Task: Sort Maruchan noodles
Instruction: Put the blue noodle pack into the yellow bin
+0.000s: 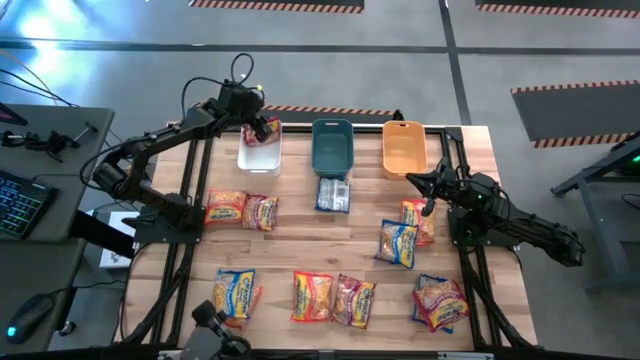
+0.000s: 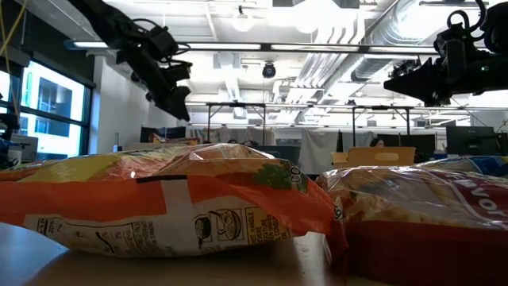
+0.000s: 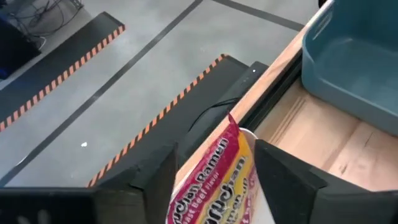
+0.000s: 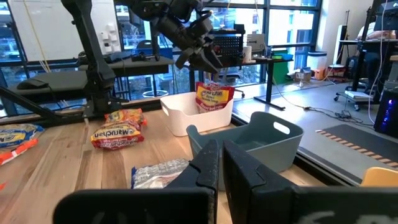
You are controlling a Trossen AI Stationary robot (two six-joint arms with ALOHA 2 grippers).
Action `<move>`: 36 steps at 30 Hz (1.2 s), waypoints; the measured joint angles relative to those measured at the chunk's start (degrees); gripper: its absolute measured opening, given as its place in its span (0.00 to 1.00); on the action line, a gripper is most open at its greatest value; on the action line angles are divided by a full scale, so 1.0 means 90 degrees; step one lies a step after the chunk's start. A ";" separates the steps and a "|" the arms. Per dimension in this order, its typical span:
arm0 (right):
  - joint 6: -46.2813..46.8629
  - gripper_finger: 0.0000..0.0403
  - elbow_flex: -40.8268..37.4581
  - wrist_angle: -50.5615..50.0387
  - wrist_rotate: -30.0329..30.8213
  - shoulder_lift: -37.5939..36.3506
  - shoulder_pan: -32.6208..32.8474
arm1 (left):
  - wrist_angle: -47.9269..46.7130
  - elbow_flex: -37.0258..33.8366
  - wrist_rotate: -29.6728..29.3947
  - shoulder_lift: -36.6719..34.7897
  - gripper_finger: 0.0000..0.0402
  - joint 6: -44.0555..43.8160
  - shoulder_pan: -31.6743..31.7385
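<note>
Near packet: orange Maruchan packet (image 2: 171, 202) fills the low view.
Left gripper (image 4: 198, 57): fingers spread above white bin (image 1: 259, 155), pink-red packet (image 4: 213, 96) dropping (released).
Right gripper (image 1: 418, 181): fingers closed, empty.

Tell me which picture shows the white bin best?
The right wrist view: the white bin shows whole, a red noodle packet standing in it. The high view shows it partly under the left gripper. The other views hardly show it.

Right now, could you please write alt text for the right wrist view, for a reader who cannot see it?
The left gripper hangs open just above a red ramen packet standing on end in the white bin. A teal bin sits beside it, with more packets on the wooden table. The right gripper is shut in the foreground.
</note>
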 joint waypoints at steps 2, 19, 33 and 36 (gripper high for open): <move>0.0000 0.01 0.0000 0.0003 0.0001 0.0000 0.0000 | -0.0010 0.0047 -0.0009 0.0120 0.56 0.0001 0.0001; -0.0546 0.01 -0.0002 0.0323 0.0354 0.0003 0.0001 | 0.2668 -0.1200 0.0020 -0.0649 0.02 0.0124 -0.1759; -0.0209 0.01 0.0127 0.0958 -0.0077 0.0668 0.0004 | 0.6794 -0.3996 0.0480 -0.1634 0.03 -0.0568 -0.3115; 0.0366 0.01 0.0436 0.0588 0.0061 0.1206 0.0119 | 0.7773 -0.4407 0.0673 -0.1497 0.01 -0.0820 -0.3168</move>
